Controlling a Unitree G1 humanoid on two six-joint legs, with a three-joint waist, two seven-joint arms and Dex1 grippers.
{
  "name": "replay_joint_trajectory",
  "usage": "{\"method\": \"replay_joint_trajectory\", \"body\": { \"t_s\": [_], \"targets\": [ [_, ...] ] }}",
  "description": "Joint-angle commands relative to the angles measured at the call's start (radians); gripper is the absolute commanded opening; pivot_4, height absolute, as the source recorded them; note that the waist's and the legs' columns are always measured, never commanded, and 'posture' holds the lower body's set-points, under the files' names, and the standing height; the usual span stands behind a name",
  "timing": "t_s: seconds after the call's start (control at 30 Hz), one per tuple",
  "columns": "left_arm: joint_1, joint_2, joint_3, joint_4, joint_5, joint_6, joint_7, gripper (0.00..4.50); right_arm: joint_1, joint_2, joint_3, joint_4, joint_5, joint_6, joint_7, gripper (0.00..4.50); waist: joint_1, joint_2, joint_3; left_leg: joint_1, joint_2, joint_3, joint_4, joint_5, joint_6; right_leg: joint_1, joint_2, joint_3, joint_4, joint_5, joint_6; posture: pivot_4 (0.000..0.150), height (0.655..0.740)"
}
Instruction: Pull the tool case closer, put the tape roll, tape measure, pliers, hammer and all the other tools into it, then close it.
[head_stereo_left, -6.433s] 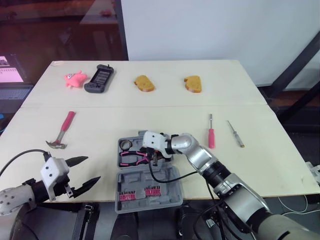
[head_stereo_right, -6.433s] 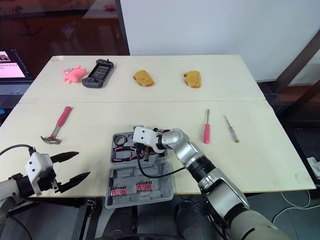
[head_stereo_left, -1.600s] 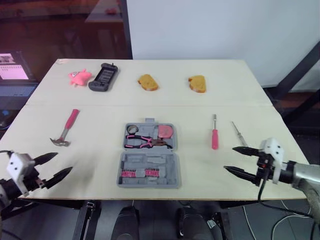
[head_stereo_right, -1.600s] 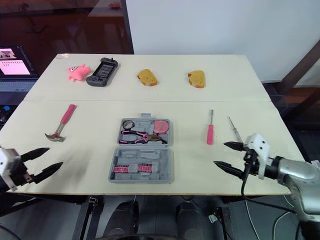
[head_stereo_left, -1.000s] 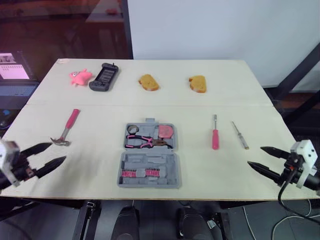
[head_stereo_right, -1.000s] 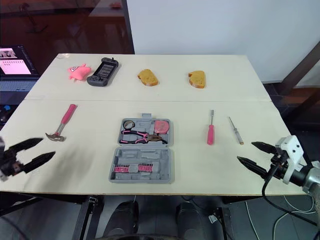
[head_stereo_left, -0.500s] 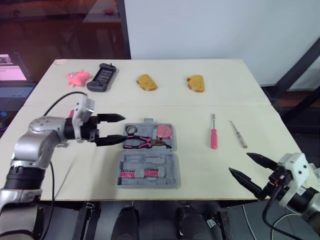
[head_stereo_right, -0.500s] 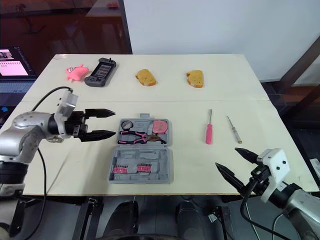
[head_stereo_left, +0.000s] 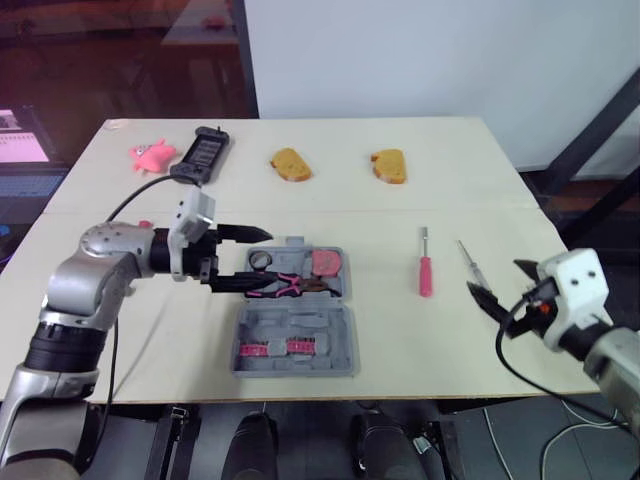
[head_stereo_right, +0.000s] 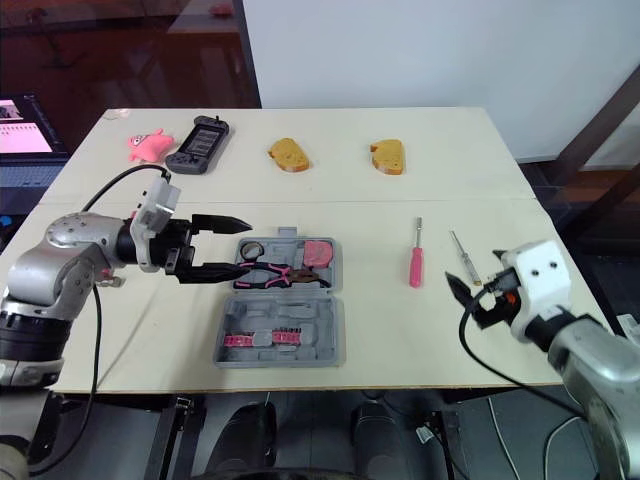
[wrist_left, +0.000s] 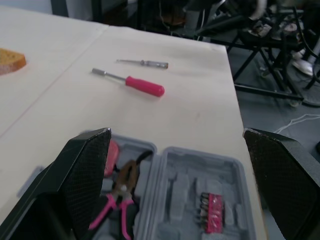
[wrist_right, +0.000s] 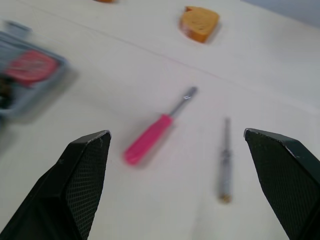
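The grey tool case lies open near the table's front middle. Its far half holds the tape roll, the pink-handled pliers and the pink tape measure; its near half holds pink bit strips. My left gripper is open, its fingertips over the case's left edge by the roll and pliers, gripping nothing. To the right lie a pink screwdriver and a thin metal screwdriver. My right gripper is open just beside the thin one. My left forearm hides the hammer.
Along the far edge lie a pink toy, a black handheld console and two bread pieces. A laptop sits beyond the table's left side. The pink screwdriver lies between the case and my right gripper.
My left gripper has edged right, its tips now over the case's left edge. My right gripper has come up from the table's front edge to just beside the thin screwdriver.
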Motion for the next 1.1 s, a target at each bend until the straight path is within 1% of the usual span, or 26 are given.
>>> {"method": "replay_joint_trajectory", "body": {
  "t_s": [0.03,0.13,0.2,0.27,0.3,0.47,0.63,0.77,0.93,1.03,1.1],
  "targets": [
    [0.046,0.03,0.091,-0.051,-0.021,0.01,0.053,4.44,-0.175,-0.041,0.092,0.2,-0.044,0.05,0.028,4.5,-0.001,0.001,0.001,0.0,0.0,0.0,0.0,0.0,0.0,0.0,0.0,0.0,0.0,0.0,0.0,0.15,0.7207],
    [0.147,0.048,0.152,-0.125,-0.034,0.017,0.094,4.44,-0.389,-0.051,0.169,0.472,-0.081,0.074,0.07,4.5,-0.008,0.002,0.003,-0.001,0.0,0.0,0.001,0.0,0.0,0.0,0.0,0.0,0.0,0.0,0.0,0.15,0.7207],
    [0.202,0.052,0.194,-0.177,-0.047,0.026,0.126,4.44,-0.501,-0.043,0.21,0.634,-0.105,0.074,0.093,4.5,-0.007,0.001,0.004,0.0,0.0,0.0,0.001,0.0,0.0,-0.001,0.0,0.001,0.0,0.0,0.0,0.15,0.7207],
    [0.245,0.055,0.229,-0.215,-0.058,0.034,0.156,4.44,-0.58,-0.032,0.238,0.752,-0.122,0.05,0.127,4.5,-0.002,0.001,0.005,-0.001,0.0,0.0,0.0,0.0,0.0,-0.002,0.0,0.001,0.001,0.0,0.0,0.15,0.7207],
    [0.279,0.059,0.256,-0.243,-0.064,0.04,0.174,4.44,-0.636,-0.017,0.251,0.844,-0.132,0.048,0.139,4.5,-0.002,0.001,0.005,-0.001,0.0,0.0,0.0,0.0,0.0,-0.002,0.0,0.001,0.001,0.0,0.0,0.15,0.7207],
    [0.393,0.067,0.349,-0.348,-0.097,0.074,0.235,4.44,-0.813,0.036,0.321,1.168,-0.222,-0.047,0.153,4.5,-0.003,0.002,0.006,-0.002,0.0,0.001,0.001,0.0,0.0,-0.002,0.0,0.001,0.0,0.0,0.001,0.15,0.7207],
    [0.465,0.075,0.417,-0.403,-0.112,0.091,0.271,4.44,-0.922,0.058,0.366,1.395,-0.292,-0.076,0.177,4.5,-0.007,0.003,0.008,-0.002,0.0,0.001,0.001,0.0,0.0,-0.002,0.0,0.001,0.001,0.001,0.001,0.15,0.7207],
    [0.5,0.078,0.436,-0.43,-0.126,0.095,0.291,4.44,-0.96,0.069,0.357,1.482,-0.305,-0.109,0.211,4.5,-0.007,0.003,0.008,-0.002,0.0,0.001,0.0,0.0,0.0,-0.002,0.0,0.001,0.001,0.001,0.002,0.15,0.7207],
    [0.514,0.083,0.437,-0.44,-0.129,0.093,0.305,4.44,-0.983,0.079,0.35,1.542,-0.313,-0.118,0.237,4.5,-0.009,0.003,0.009,-0.002,0.0,0.001,0.001,0.0,0.0,-0.002,0.0,0.001,0.001,0.002,0.003,0.15,0.7207],
    [0.516,0.086,0.433,-0.442,-0.128,0.092,0.311,4.5,-0.992,0.079,0.342,1.572,-0.315,-0.117,0.244,3.69,-0.009,0.003,0.009,-0.002,0.0,0.001,0.0,0.0,0.0,-0.002,0.0,0.001,0.001,0.002,0.003,0.15,0.7207],
    [0.514,0.089,0.431,-0.441,-0.127,0.09,0.313,4.5,-0.999,0.074,0.348,1.58,-0.326,-0.11,0.252,2.69,-0.009,0.003,0.009,-0.002,0.0,0.001,0.0,0.0,0.0,-0.002,0.0,0.001,0.001,0.002,0.004,0.15,0.7207]
  ]
}}
